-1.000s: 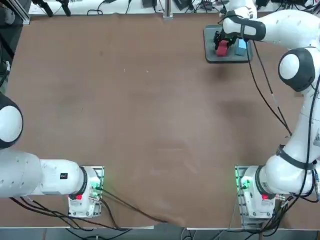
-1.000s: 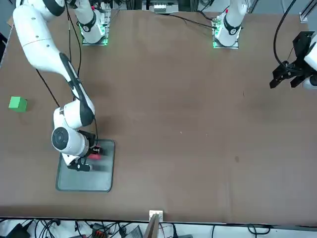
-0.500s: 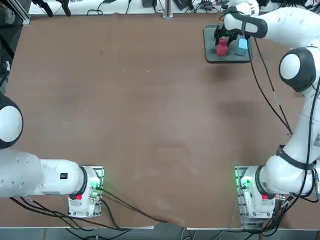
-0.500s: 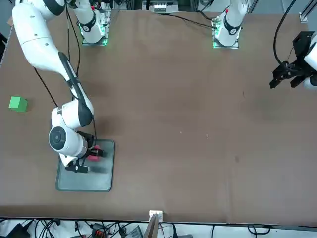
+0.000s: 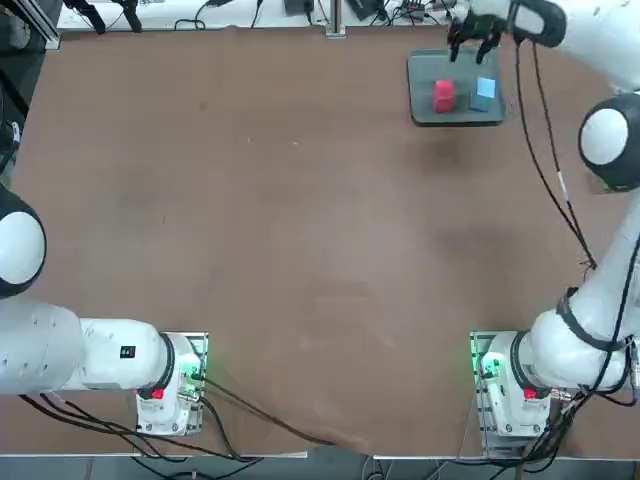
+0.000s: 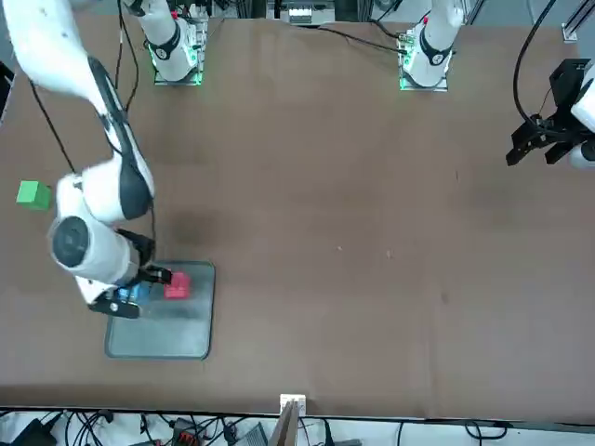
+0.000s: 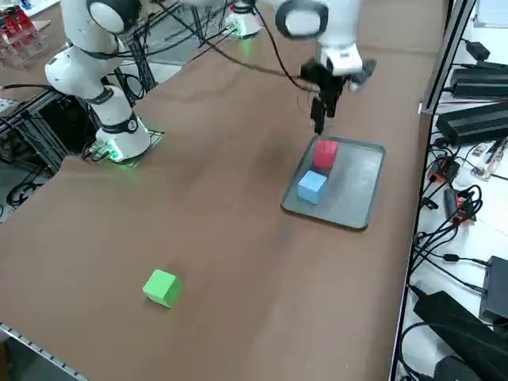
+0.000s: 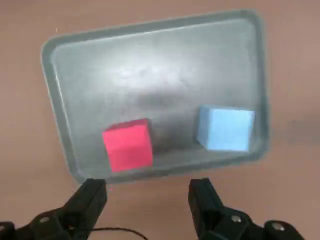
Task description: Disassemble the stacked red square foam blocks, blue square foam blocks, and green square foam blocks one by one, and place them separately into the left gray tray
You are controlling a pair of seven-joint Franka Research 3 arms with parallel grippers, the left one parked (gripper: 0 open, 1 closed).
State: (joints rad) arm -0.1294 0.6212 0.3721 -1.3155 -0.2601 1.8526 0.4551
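The gray tray [image 5: 456, 116] lies at the far right of the table. In it the red cube [image 5: 444, 95] and the blue cube [image 5: 484, 93] sit side by side with a small gap between them. They show again as the red cube [image 8: 128, 145] and blue cube [image 8: 224, 128] on the tray [image 8: 150, 65]. My right gripper [image 5: 469, 36] hangs open and empty above the tray's far edge, clear of both cubes; in the wrist view the gripper [image 8: 147, 186] holds nothing. The green cube [image 7: 163, 287] rests alone on the bare table, well away from the tray [image 7: 359, 189].
Cables and black boxes [image 7: 476, 119] line the table's far edge just beyond the tray. The green cube [image 6: 33, 193] sits near the table's right-hand edge. The broad brown tabletop [image 5: 300, 200] spreads between the tray and the arm bases.
My right gripper, which stood low around the red cube in the tray, has risen and drawn back over the tray's far edge. The red cube stays beside the blue one.
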